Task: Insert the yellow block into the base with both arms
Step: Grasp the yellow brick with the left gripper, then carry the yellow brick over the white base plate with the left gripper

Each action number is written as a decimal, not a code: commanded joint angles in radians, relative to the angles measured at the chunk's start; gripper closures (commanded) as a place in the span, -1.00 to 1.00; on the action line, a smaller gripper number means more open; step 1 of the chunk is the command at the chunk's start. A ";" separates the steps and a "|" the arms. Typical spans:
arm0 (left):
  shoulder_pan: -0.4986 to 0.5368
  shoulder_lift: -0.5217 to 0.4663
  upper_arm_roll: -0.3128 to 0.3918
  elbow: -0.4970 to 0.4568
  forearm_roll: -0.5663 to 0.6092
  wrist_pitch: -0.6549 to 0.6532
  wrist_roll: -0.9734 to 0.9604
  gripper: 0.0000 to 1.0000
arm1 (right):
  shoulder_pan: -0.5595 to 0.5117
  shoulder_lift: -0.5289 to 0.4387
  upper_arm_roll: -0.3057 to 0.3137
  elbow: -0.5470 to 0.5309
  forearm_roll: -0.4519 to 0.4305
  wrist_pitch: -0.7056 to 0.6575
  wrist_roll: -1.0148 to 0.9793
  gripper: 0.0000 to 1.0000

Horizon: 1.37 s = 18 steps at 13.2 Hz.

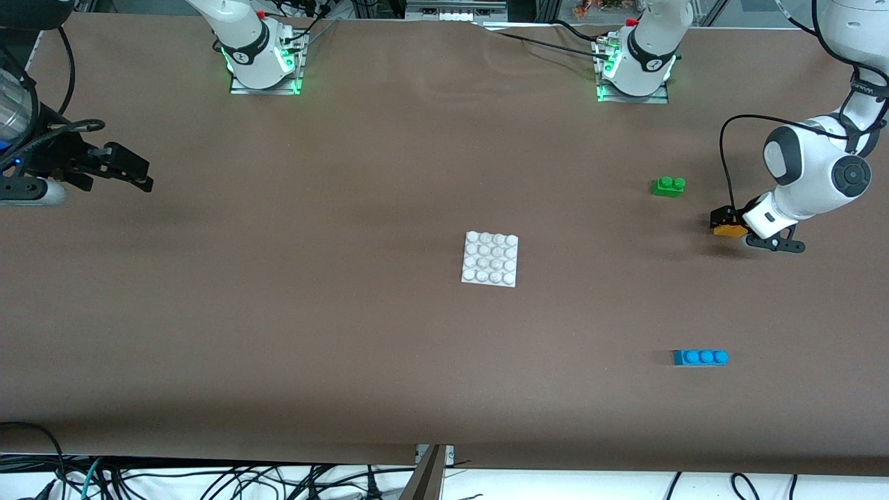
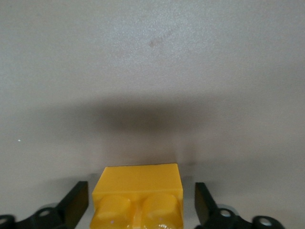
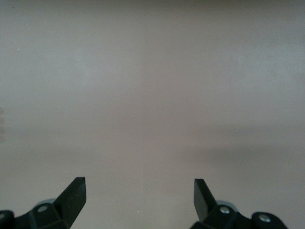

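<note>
Yellow block: two-stud brick resting on the brown surface toward the left arm's end, nearer the front camera than the green two-stud brick; the left pincer is down around it, fingers spread to either side with gaps showing, not clamped. Base: white studded square plate at mid-surface, well apart from the block; blue three-stud brick lies nearest the front camera. Right pincer: waits open over the right arm's end, holding nothing.

Both arms were glossy white with black joint bands, black cables trailing off, and green lights glowing at the bases.
</note>
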State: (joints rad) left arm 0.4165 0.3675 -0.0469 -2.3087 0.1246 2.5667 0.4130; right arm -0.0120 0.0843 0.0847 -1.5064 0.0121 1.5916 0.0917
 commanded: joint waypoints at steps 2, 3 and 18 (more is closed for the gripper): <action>0.012 -0.007 -0.008 0.000 0.004 0.006 0.084 0.27 | -0.014 -0.006 0.007 0.014 -0.004 -0.019 0.003 -1.00; 0.012 -0.016 -0.008 0.005 0.004 0.001 0.087 0.44 | -0.013 -0.006 0.007 0.014 -0.003 -0.019 0.002 -1.00; -0.123 -0.041 -0.597 0.441 -0.089 -0.565 -0.520 0.58 | -0.016 0.002 0.000 0.014 0.000 -0.018 0.006 -1.00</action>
State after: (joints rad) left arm 0.3722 0.2167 -0.6191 -1.9718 0.0353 2.0221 -0.0165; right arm -0.0166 0.0863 0.0769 -1.5039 0.0121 1.5894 0.0925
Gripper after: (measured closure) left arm 0.322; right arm 0.000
